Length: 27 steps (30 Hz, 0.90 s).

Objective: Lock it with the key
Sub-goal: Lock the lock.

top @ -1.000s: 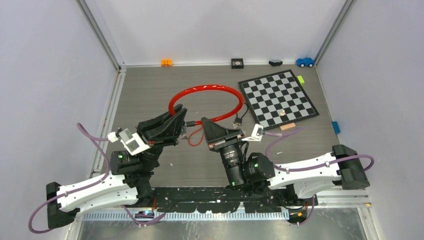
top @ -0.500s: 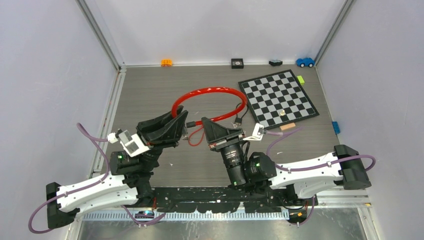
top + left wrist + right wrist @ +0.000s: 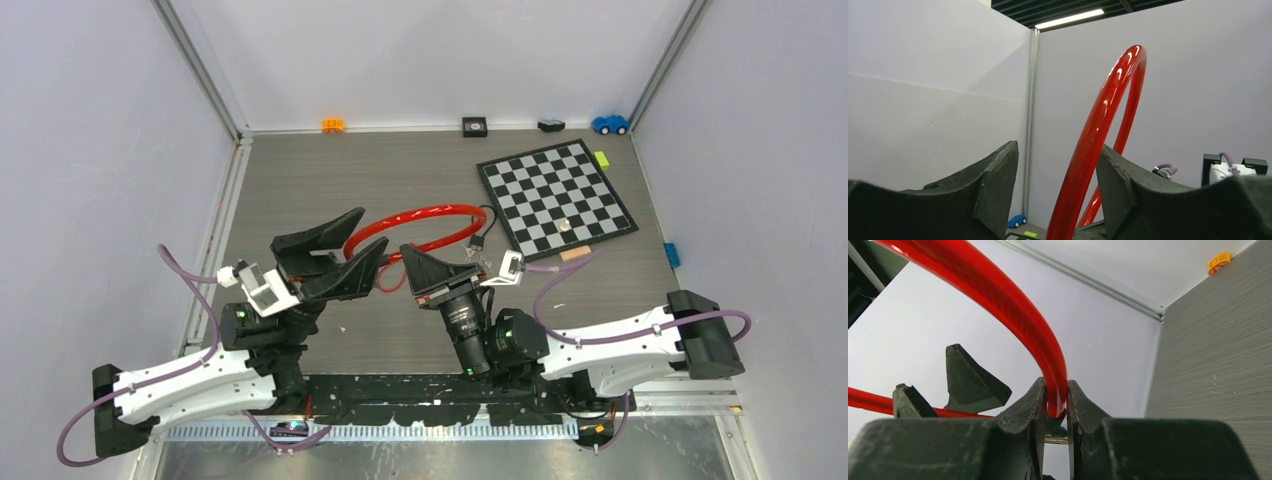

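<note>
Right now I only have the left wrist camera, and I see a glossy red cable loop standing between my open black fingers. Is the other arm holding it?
Observer: Yes. The right wrist view shows the right gripper shut on the glossy red cable loop, pinching it from both sides.
Operator: Where is the lock end with the key?
Observer: In the top view, a small dark end piece with metallic bits, probably the keys, sits just beyond the right gripper, close to the black-and-white checkerboard mat.
Operator: Anything on that mat?
Observer: One small pale piece, near its front edge.
</note>
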Available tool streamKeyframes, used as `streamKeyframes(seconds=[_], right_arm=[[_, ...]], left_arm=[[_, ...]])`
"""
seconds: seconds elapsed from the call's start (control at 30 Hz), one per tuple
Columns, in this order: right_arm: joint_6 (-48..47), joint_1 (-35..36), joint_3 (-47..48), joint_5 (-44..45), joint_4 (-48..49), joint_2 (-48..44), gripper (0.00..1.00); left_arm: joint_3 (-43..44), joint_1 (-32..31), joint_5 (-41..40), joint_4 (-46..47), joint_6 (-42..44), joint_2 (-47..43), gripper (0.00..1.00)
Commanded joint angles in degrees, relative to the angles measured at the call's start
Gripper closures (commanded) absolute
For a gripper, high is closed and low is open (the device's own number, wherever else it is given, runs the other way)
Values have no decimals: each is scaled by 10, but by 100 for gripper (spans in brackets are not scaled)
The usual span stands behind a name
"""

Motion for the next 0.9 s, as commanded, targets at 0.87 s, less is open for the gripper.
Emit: streamKeyframes(seconds=[0.87], right_arm=[[184, -11, -7, 74, -179, -136, 99]], left_arm=[[36, -2, 16, -173, -47, -7, 17]])
